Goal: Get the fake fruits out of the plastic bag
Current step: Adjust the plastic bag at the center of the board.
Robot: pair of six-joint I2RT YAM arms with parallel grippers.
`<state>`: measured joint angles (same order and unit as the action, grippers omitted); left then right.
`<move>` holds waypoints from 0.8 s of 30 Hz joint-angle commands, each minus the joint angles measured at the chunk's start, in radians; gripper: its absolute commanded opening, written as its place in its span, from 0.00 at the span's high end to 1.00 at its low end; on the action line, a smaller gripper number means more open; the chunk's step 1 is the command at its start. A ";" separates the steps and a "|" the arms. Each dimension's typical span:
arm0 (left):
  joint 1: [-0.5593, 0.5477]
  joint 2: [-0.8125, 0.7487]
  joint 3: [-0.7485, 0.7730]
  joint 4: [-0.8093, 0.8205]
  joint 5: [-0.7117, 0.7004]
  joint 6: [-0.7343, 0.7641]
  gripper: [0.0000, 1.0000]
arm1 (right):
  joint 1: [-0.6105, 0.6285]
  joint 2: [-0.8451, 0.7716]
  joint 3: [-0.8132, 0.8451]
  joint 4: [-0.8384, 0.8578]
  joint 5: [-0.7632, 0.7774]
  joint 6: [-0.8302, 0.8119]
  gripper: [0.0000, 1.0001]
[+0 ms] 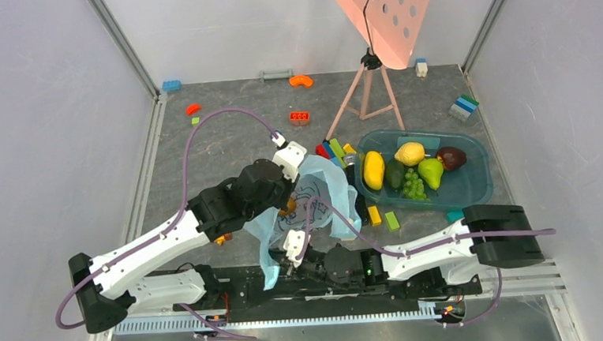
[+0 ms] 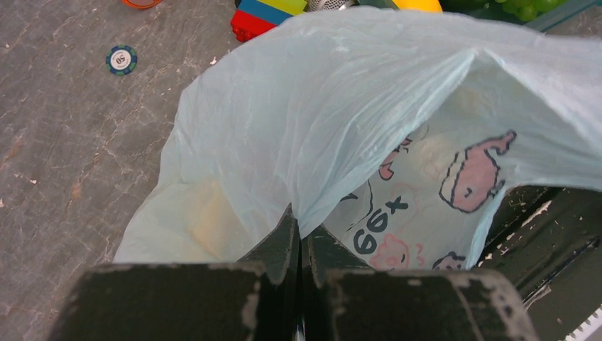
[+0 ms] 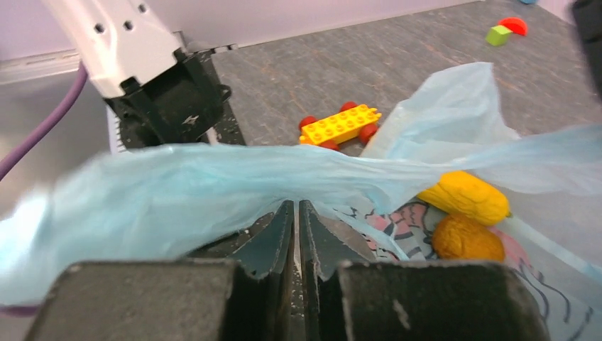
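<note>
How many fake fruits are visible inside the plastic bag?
2. A long yellow fruit lies in the mouth of the plastic bag, and a round orange fruit sits just beside it, nearer the right wrist camera. The folds may hide more.

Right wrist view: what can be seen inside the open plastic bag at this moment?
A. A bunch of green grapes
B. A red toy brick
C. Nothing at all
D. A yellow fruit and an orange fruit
D: a yellow fruit and an orange fruit lie close together inside the plastic bag, just past its raised edge.
</note>
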<state>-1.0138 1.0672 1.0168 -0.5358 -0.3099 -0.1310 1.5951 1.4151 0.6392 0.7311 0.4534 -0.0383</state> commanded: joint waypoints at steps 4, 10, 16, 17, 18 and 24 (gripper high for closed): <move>0.024 -0.052 0.000 0.028 0.038 -0.022 0.98 | 0.004 0.088 0.012 0.146 -0.184 -0.013 0.91; 0.043 -0.086 -0.005 0.012 0.047 -0.021 0.98 | 0.005 0.084 -0.055 0.121 -0.216 0.034 0.91; 0.043 -0.128 -0.010 -0.029 0.061 -0.017 0.98 | 0.007 -0.070 -0.097 -0.002 -0.117 0.011 0.90; 0.043 -0.136 -0.013 -0.034 0.065 -0.016 0.98 | 0.008 -0.100 -0.103 -0.019 -0.102 0.007 0.90; 0.043 -0.142 -0.015 -0.039 0.068 -0.016 0.98 | 0.007 -0.135 -0.105 -0.031 -0.089 0.004 0.90; 0.044 -0.169 -0.021 -0.059 0.116 -0.013 0.98 | 0.007 -0.242 -0.091 -0.067 0.008 -0.013 0.91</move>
<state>-0.9745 0.9218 1.0027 -0.5877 -0.2478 -0.1322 1.5970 1.2179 0.5327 0.6796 0.3634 -0.0311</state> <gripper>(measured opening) 0.025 0.096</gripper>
